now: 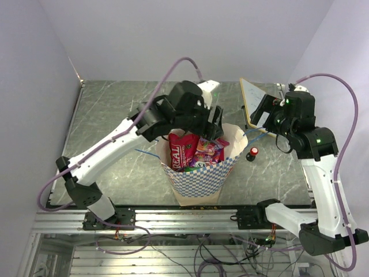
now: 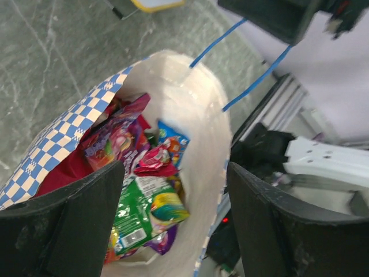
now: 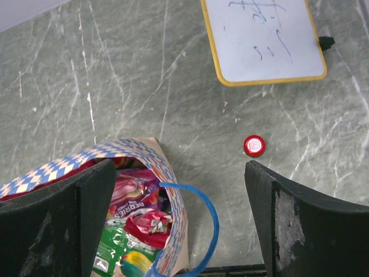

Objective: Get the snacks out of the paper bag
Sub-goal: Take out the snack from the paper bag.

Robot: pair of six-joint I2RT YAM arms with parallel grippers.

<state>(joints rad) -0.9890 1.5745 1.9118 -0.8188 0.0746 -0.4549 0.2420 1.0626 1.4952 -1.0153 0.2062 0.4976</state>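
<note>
The paper bag (image 1: 199, 173), blue-and-white checkered with a cream inside, stands upright near the table's front edge. Several snacks fill it: a red "REAL" packet (image 1: 181, 151) and pink-purple candy bags (image 1: 209, 150). In the left wrist view I look down into the bag (image 2: 190, 98) at a green packet (image 2: 147, 210), a pink-purple bag (image 2: 115, 135) and a blue one (image 2: 173, 138). My left gripper (image 1: 214, 134) (image 2: 176, 184) hangs open over the bag's mouth, holding nothing. My right gripper (image 1: 260, 118) (image 3: 179, 190) is open, higher up to the right of the bag (image 3: 164, 170).
A small red-topped knob (image 1: 252, 153) (image 3: 254, 145) stands on the table right of the bag. A yellow-framed whiteboard (image 1: 253, 101) (image 3: 265, 40) lies at the back right. A blue cord handle (image 3: 210, 219) loops out from the bag's right side.
</note>
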